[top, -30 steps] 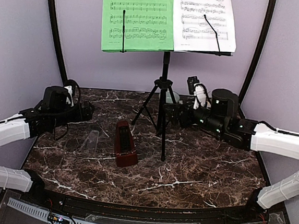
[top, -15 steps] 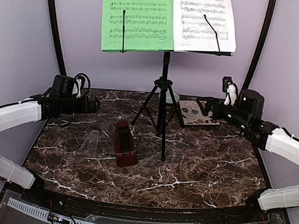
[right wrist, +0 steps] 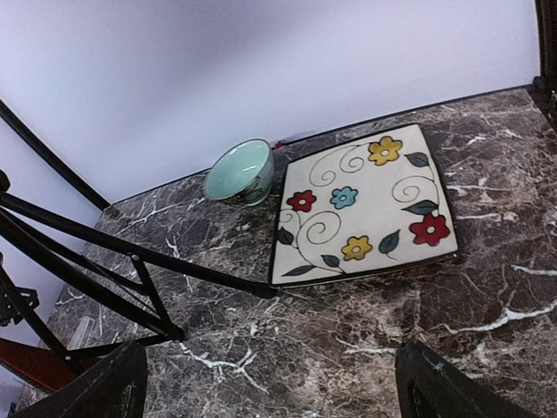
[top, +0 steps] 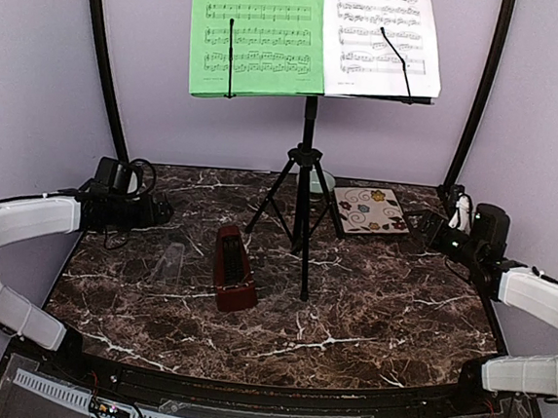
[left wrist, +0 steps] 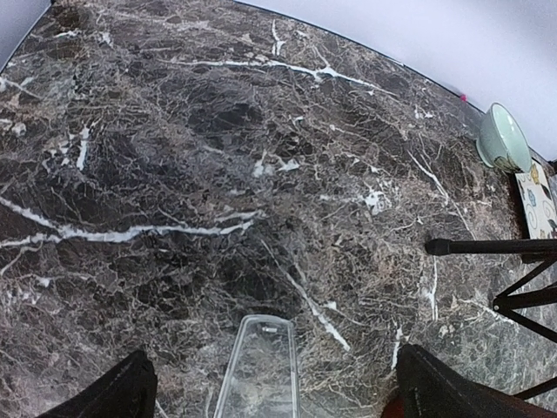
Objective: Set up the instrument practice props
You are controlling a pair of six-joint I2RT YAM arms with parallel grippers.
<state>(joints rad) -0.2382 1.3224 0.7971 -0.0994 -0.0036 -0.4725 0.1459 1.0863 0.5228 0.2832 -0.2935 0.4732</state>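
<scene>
A dark brown marble table with white veins fills the overhead view. At its back centre stands the black tripod music stand, its desk holding 1 green sheet of printed music on the left and 1 white sheet of printed music on the right, each pinned by a thin wire. 2 white-and-black arms sit low at the table's 2 sides. The left gripper and the right gripper both have their fingers spread fully wide and hold nothing. A cream square tile with swirls and flowers lies right of the tripod. The small dark red-brown pyramid metronome sits in front of the tripod, apparently upright. A small pale green bowl peeks out behind the stand. The props look set, so the step seems to be parking the arms. Doing it well means keeping both grippers wide of the tripod legs and the metronome. Only the overhead view shows the sheets. The left wrist view shows a narrow clear plastic piece lying between that gripper's fingers. The right wrist view shows the bowl tipped just beside the tile's corner.
</scene>
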